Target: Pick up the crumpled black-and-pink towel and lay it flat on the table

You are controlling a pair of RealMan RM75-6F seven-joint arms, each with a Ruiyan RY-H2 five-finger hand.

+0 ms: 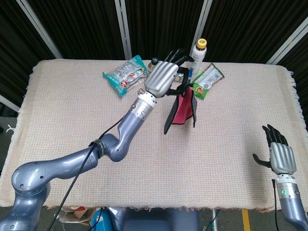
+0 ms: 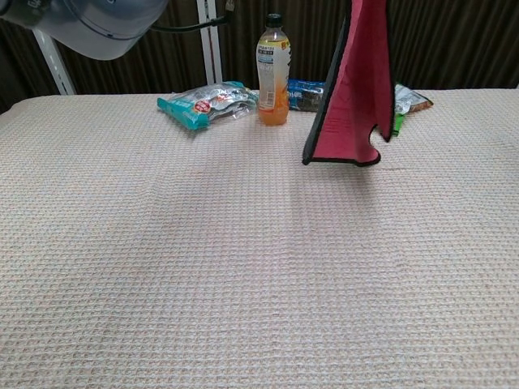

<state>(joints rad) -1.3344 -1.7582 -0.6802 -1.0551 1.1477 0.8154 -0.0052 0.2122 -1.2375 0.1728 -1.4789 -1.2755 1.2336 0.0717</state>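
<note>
Bench (image 1: 72,120), covered edge to edge by a beige waffle-weave cloth, fringe showing at its left and right edges; wide bare cloth lies in front of and to both sides of the towel. Left arm (image 1: 115,144) reaches from the near-left corner toward the far middle of the bench. Towel (image 1: 180,109), pink with black border, hangs clear of the bench from the left hand (image 1: 162,79), which clamps its upper end; in the chest view the towel (image 2: 357,89) dangles vertically, lower hem level, above the cloth surface. Right hand (image 1: 279,155), fingers spread and holding nothing, is poised at the near-right edge of the bench, well apart from the towel. Behind the towel, along the far edge: white bottle (image 1: 198,54); teal snack bag (image 1: 124,75); green snack bag (image 1: 206,82); orange bottle (image 2: 274,71); blue packet (image 2: 308,94), partly hidden behind the towel.
</note>
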